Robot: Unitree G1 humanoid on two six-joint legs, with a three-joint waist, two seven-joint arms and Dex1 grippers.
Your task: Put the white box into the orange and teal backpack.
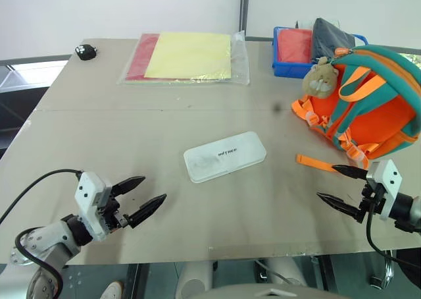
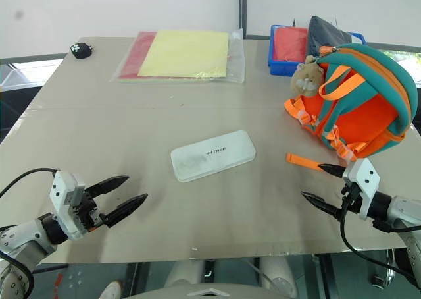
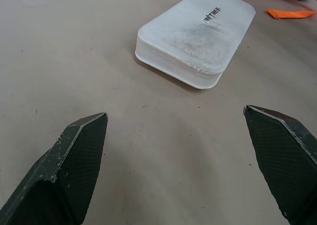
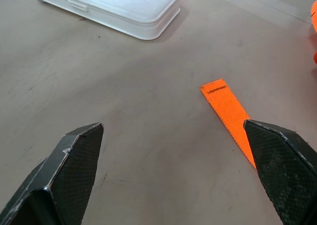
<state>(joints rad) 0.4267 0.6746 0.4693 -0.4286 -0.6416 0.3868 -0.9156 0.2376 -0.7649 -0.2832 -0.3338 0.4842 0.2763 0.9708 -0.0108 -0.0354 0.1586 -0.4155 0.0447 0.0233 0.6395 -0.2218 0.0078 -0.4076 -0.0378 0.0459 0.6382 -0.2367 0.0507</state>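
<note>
Both my grippers, left [image 1: 143,202] and right [image 1: 334,185], hang released; the box [image 1: 224,155] lies untouched mid-table, so reaching comes next.

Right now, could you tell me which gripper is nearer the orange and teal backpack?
Right. The right gripper sits open just below the orange and teal backpack, by its loose strap; the left gripper is open across the table.

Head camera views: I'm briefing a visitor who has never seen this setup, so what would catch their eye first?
The orange and teal backpack at the table's right, a beige plush charm hanging on it. Next, the white box lying flat mid-table. Then the open left gripper and right gripper near the front edge, empty.
</note>
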